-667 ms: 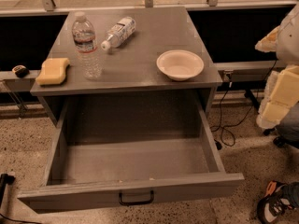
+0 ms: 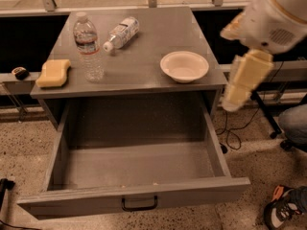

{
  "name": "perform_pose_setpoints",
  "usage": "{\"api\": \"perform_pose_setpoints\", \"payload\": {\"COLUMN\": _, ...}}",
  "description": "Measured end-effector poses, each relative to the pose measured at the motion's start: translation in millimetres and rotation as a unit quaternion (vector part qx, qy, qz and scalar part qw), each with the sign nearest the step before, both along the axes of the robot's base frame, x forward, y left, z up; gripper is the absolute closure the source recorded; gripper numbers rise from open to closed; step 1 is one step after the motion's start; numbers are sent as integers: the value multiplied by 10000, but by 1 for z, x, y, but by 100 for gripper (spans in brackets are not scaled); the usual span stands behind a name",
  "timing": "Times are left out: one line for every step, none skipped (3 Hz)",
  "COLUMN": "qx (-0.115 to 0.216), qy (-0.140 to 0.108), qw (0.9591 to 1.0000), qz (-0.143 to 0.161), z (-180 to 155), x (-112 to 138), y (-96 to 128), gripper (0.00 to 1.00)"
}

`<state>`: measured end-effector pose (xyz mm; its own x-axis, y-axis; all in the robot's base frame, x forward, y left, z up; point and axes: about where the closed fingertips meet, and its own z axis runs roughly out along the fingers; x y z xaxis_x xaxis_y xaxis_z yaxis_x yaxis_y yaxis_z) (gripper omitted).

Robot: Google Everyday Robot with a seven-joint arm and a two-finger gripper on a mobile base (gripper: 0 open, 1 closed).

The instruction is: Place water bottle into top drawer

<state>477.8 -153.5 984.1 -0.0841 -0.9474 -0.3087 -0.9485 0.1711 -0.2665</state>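
The water bottle [image 2: 88,48] stands upright on the left of the grey cabinet's top [image 2: 144,51]; it is clear and ribbed, with a white cap and a narrow red-and-dark band. The top drawer [image 2: 139,195] is pulled wide open below, its inside bare, with a small black handle [image 2: 139,204] on the front panel. My arm [image 2: 254,47], white and cream, hangs at the upper right, beside the cabinet's right edge and far from the bottle. My gripper itself is in view.
A second bottle [image 2: 122,32] with a wide white-and-blue label lies on its side at the back. A white bowl [image 2: 184,66] sits on the right, a yellow sponge [image 2: 53,73] at the left edge. Cables and a shoe [image 2: 283,210] lie on the floor at right.
My arm has swung further into view, leftward and up at the right side. The bottles, bowl, sponge and drawer stand as before.
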Motion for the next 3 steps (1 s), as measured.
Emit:
{"api": "perform_pose_setpoints", "payload": {"qx": 721, "qy": -382, "qw": 9930, "qz": 857, "z": 25, "x": 42, "y": 101, "gripper": 0}}
{"api": "perform_pose_setpoints", "payload": {"qx": 1603, "qy": -547, "qw": 9775, "qz": 1258, "z": 36, "x": 77, "y": 176, "gripper": 0}}
{"api": "perform_pose_setpoints", "payload": {"qx": 2556, "qy": -498, "qw": 9610, "qz": 935, "z": 16, "x": 101, "y": 225, "gripper": 0}}
